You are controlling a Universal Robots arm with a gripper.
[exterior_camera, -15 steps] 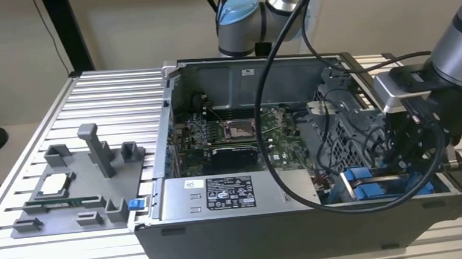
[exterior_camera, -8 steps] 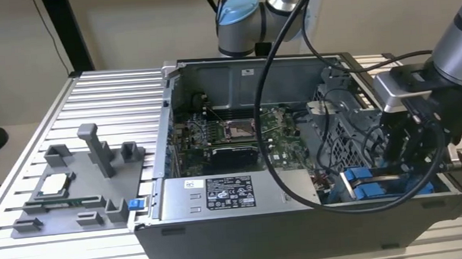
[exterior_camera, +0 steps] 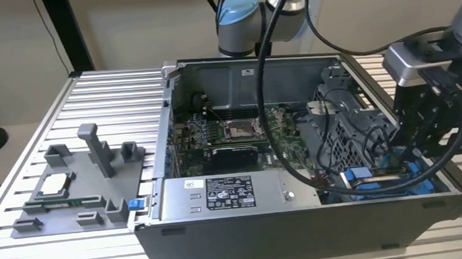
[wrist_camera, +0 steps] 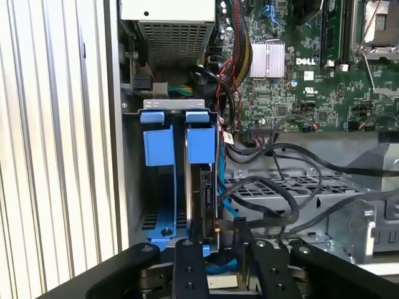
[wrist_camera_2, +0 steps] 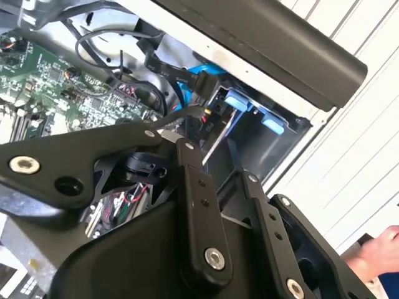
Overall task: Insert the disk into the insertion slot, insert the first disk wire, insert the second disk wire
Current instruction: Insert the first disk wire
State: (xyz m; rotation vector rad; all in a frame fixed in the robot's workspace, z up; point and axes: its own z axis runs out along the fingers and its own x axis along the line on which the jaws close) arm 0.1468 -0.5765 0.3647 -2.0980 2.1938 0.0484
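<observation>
The disk (wrist_camera: 204, 194) stands edge-on inside the insertion slot (wrist_camera: 174, 104), a grey metal bay with two blue clips (wrist_camera: 157, 144) at its end. My gripper (wrist_camera: 218, 246) hangs right over the disk's near end, in the case's corner at the exterior view's right (exterior_camera: 410, 150). A thin blue wire (wrist_camera: 222, 208) and black wires (wrist_camera: 268, 187) run beside the disk. In the second wrist view a black plug (wrist_camera_2: 201, 81) on the blue wire and a second plug (wrist_camera_2: 209, 114) with coloured leads sit close to the disk's edge. Whether they are seated is hidden.
The open computer case (exterior_camera: 300, 232) lies on a ribbed metal table (exterior_camera: 111, 100). A silver power-supply box (exterior_camera: 227, 195) and the motherboard (exterior_camera: 231, 135) fill its middle. A grey fixture tray (exterior_camera: 76, 191) lies at the exterior view's left. A person's hand (wrist_camera_2: 381, 248) shows beyond the case.
</observation>
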